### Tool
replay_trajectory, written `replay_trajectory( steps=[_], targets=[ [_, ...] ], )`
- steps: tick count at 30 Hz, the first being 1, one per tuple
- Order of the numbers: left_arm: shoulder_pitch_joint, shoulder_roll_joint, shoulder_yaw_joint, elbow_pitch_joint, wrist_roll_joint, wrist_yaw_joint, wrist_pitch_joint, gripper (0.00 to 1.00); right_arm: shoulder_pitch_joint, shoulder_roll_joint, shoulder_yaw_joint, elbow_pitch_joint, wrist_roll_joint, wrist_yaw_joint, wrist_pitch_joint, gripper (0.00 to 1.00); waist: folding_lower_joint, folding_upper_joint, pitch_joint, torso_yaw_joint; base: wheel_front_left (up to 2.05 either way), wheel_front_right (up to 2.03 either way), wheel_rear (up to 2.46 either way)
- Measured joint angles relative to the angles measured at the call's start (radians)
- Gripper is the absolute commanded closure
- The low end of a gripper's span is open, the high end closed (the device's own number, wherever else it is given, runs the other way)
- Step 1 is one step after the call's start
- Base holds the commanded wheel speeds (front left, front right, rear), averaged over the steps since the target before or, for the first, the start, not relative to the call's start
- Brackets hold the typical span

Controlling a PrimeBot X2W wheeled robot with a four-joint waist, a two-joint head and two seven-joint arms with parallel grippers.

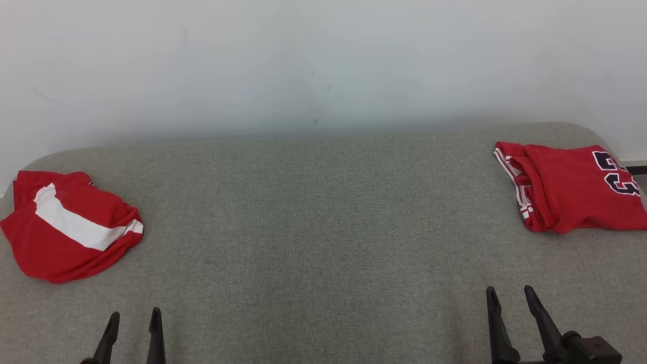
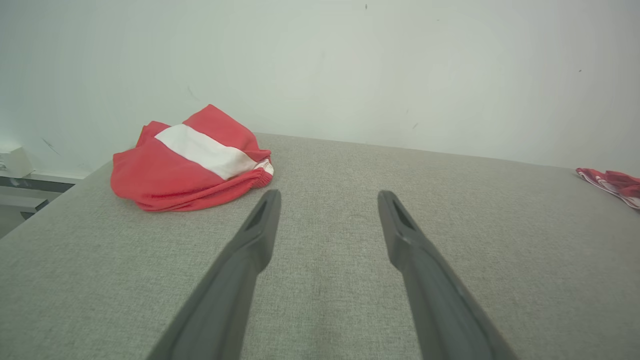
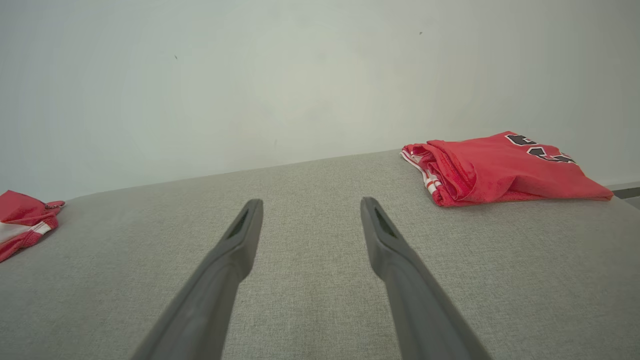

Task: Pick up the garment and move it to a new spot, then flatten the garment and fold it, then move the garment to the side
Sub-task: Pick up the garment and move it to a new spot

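The left pincer (image 2: 328, 195) hangs above the grey fabric-covered desk (image 2: 320, 310), its two dark fingers spread wide with bare cloth between them. Past the tip of its left-hand finger, near but apart from it, a crumpled red garment (image 2: 185, 160) with a broad white band lies in a heap close to the desk's far edge and the pale wall (image 2: 320, 65). At the far right edge, well apart, the corner of a second red garment (image 2: 612, 184) with white striping rests on the desk.

l hand (image 1: 134, 321) open, r hand (image 1: 510, 296) open, fingers pointing fwd
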Motion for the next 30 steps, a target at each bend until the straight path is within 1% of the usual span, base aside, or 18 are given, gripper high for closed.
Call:
replay_trajectory(
  steps=[9,15,21,30],
  targets=[
    [-0.002,0.002,0.000,0.008,0.000,-0.001,0.000,0.00,0.002,0.003,-0.006,0.009,0.000,0.000,-0.001,0.00,0.0001,0.0000,-0.005,0.006,0.00,0.00,0.00],
    [-0.018,0.005,0.003,0.010,0.000,0.000,0.000,0.00,0.008,0.006,0.001,0.015,0.002,0.000,-0.005,0.00,0.0000,0.0000,-0.007,0.037,0.00,0.00,0.00],
    [-0.040,0.018,0.004,0.024,0.000,0.003,0.000,0.00,0.010,0.008,0.019,0.031,0.017,0.000,-0.009,0.00,0.0000,0.0001,-0.006,0.101,0.00,0.00,0.00],
    [-0.057,0.034,0.012,0.043,-0.010,0.008,0.000,0.00,0.000,0.011,0.045,0.053,0.026,0.000,-0.017,0.00,0.0001,0.0001,0.004,0.236,0.00,0.00,0.00]
  ],
)
